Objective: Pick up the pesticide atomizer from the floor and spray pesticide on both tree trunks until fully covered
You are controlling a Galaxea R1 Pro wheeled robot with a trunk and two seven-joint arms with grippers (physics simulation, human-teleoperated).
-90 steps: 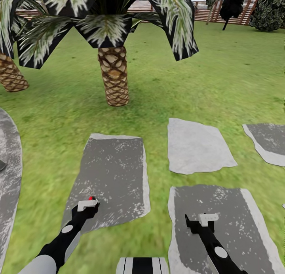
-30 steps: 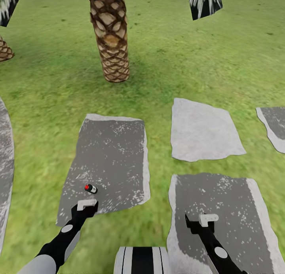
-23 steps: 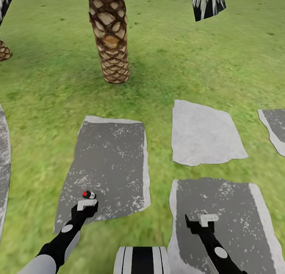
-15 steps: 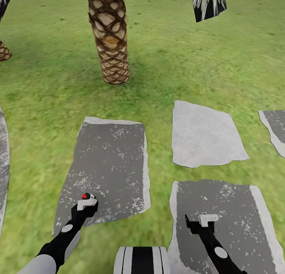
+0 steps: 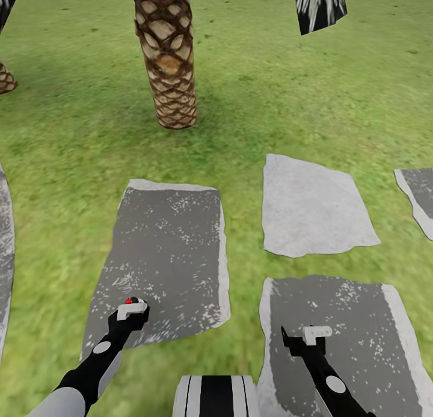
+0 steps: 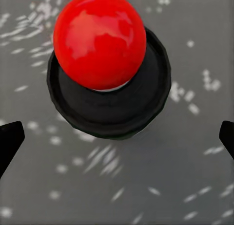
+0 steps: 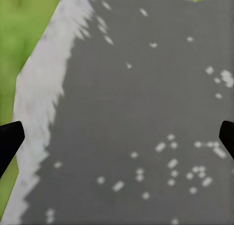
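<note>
Head view, ground: grass lawn (image 5: 313, 74) is seen all around, with grey paving slabs set into it; a dark slab (image 5: 162, 254) lies ahead of the left arm, a pale slab (image 5: 316, 206) further right, and another dark slab (image 5: 343, 339) under the right arm.
Head view, palm: a scaly-trunked palm (image 5: 168, 56) is rooted in the grass beyond the slabs.
Head view, atomizer: the pesticide atomizer (image 5: 129, 300) is glimpsed as a red dot on the dark slab, just past the left gripper (image 5: 132, 310) and mostly hidden by it.
Head view, right gripper: the right gripper (image 5: 317, 333) is held over the near dark slab.
Left wrist view, atomizer: a red rounded cap on a black round body (image 6: 109, 69) is seen from above, probably standing upright on the speckled slab.
Left wrist view, fingers: both dark fingertips (image 6: 9, 140) are spread wide at the edges, well clear of the atomizer, nothing held.
Right wrist view, fingers: fingertips (image 7: 226, 135) are likewise spread apart over grey slab (image 7: 146, 113), nothing between them.
</note>
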